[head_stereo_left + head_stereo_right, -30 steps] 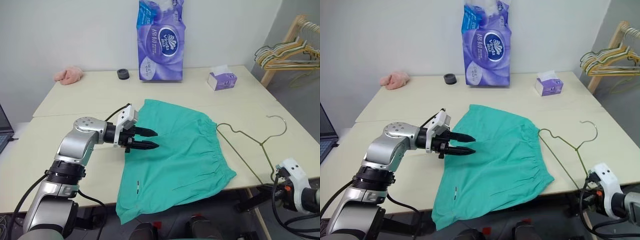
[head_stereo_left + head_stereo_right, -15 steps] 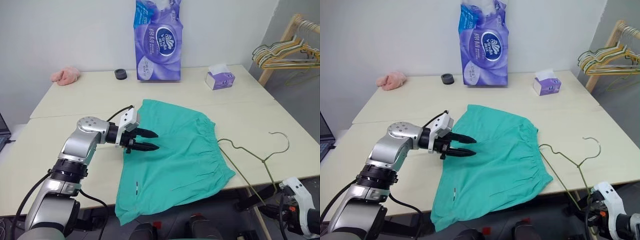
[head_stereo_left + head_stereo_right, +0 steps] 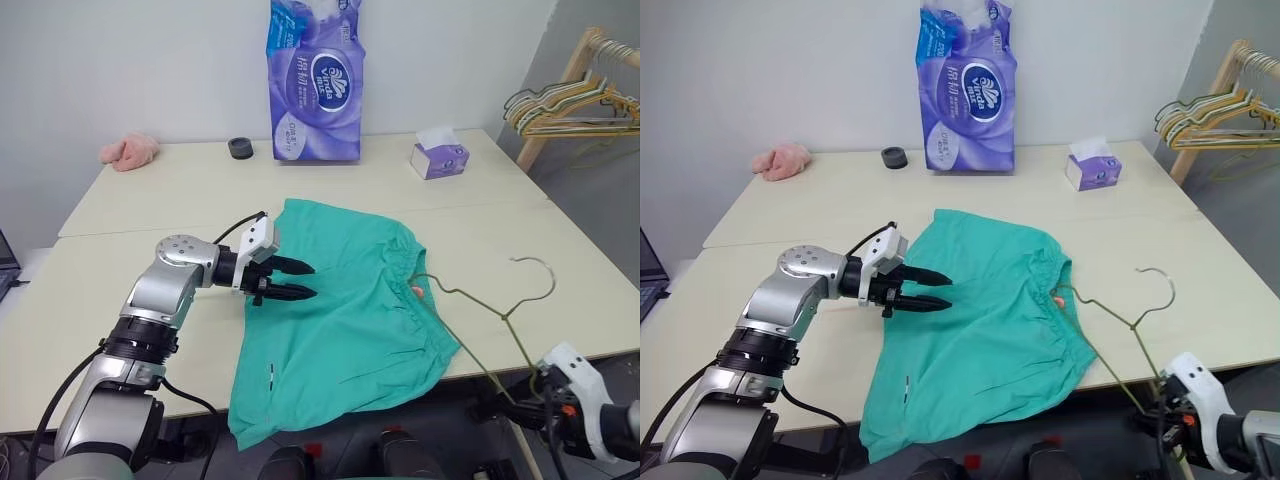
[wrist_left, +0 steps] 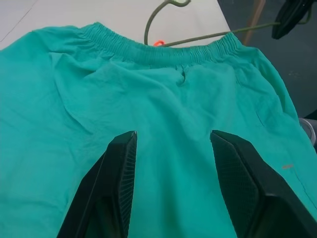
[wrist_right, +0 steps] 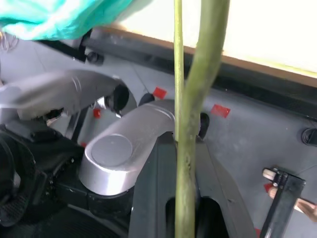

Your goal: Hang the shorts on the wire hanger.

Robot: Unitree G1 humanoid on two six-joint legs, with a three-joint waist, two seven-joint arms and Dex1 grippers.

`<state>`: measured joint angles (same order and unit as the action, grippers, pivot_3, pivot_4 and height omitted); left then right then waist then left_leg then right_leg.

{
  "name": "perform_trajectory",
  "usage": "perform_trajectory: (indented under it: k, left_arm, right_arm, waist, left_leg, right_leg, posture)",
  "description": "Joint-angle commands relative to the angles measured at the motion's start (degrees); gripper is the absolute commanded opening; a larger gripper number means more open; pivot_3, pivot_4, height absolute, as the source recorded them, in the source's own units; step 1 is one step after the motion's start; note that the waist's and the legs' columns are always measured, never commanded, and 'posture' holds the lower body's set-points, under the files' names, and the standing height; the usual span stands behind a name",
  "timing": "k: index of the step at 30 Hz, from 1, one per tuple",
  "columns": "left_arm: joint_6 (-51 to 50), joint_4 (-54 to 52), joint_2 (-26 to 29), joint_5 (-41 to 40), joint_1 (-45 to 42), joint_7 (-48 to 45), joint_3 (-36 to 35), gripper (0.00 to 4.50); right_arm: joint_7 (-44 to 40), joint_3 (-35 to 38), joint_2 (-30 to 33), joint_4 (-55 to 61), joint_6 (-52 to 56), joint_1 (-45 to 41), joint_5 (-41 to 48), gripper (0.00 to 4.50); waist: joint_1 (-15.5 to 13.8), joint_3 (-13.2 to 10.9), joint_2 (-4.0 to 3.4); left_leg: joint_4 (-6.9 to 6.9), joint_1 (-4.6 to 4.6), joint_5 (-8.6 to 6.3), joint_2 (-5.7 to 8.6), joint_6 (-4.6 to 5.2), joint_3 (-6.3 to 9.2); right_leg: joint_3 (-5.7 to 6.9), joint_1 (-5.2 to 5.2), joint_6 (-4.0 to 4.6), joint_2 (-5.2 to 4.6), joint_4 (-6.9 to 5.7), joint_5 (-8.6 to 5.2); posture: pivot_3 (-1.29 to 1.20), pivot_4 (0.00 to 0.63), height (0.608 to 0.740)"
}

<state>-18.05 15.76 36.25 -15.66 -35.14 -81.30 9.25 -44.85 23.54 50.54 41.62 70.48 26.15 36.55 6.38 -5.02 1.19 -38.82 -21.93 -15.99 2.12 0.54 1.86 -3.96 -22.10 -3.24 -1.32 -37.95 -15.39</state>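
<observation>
The teal shorts (image 3: 345, 310) lie flat on the table (image 3: 150, 200), one leg hanging over the front edge. My left gripper (image 3: 314, 281) stands open just above their left part, fingers apart over the fabric in the left wrist view (image 4: 173, 136). The olive wire hanger (image 3: 480, 302) lies slanted to the right of the shorts, hook (image 3: 535, 268) pointing away. Its near end touches the gathered waistband (image 3: 415, 285). My right gripper (image 3: 528, 402) is below the table's front edge at the right, shut on the hanger's lower corner. The wire runs between its fingers (image 5: 163, 163).
At the back stand a purple tissue pack (image 3: 315, 80), a small tissue box (image 3: 440, 158), a black round object (image 3: 240, 148) and a pink fluffy cloth (image 3: 128, 150). A wooden rack with several hangers (image 3: 565, 100) stands at the far right.
My right gripper has pulled the hanger leftward, so its end now meets the waistband and bunches it slightly. The left gripper has stayed open in place.
</observation>
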Motion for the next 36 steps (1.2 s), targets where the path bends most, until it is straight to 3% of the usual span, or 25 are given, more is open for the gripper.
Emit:
perform_trajectory:
  k: [1, 7, 20, 36]
  left_arm:
    - [1.20, -0.55, 0.02, 0.11, -1.47, 0.33, -0.38, 2.49]
    - [1.59, -0.69, 0.09, 0.36, -1.05, 0.64, -0.32, 2.49]
    - [1.02, -1.60, -0.34, -0.14, -0.68, 1.20, -0.58, 2.49]
    - [-0.04, -1.90, 0.46, -1.73, -3.46, 1.87, -2.07, 2.49]
  right_arm:
    - [2.21, -3.10, 0.51, 1.35, -1.18, -1.59, -0.83, 0.00]
    - [4.87, -4.11, 0.36, -0.46, -1.11, -3.86, -1.63, 0.00]
    - [-0.78, 5.65, 0.83, -8.50, -1.29, -3.91, 4.35, 0.00]
    - [1.98, -2.33, 1.09, -18.28, -1.28, -12.54, 2.62, 0.00]
  waist:
    - [-0.01, 0.00, 0.00]
    - [-0.13, -0.01, 0.02]
    - [-0.27, -0.03, 0.06]
    - [-0.20, -0.03, 0.04]
  left_leg:
    - [0.00, -0.01, 0.00, 0.00, 0.00, 0.00]
    - [0.00, -0.03, 0.00, 0.00, 0.00, 0.00]
    - [0.00, -0.03, 0.00, 0.00, 0.00, 0.00]
    - [0.01, -0.05, 0.00, 0.00, 0.00, -0.03]
  right_leg:
    - [-0.01, -0.02, 0.00, 0.00, -0.01, 0.00]
    - [0.00, -0.04, 0.00, 0.00, 0.00, 0.00]
    - [0.00, -0.02, 0.00, 0.00, 0.00, 0.00]
    - [-0.03, -0.05, 0.01, 0.00, -0.01, 0.01]
  posture:
    - [-0.21, 0.067, 0.740]
    - [-0.20, 0.068, 0.740]
    - [-0.20, 0.071, 0.740]
    - [-0.19, 0.068, 0.740]
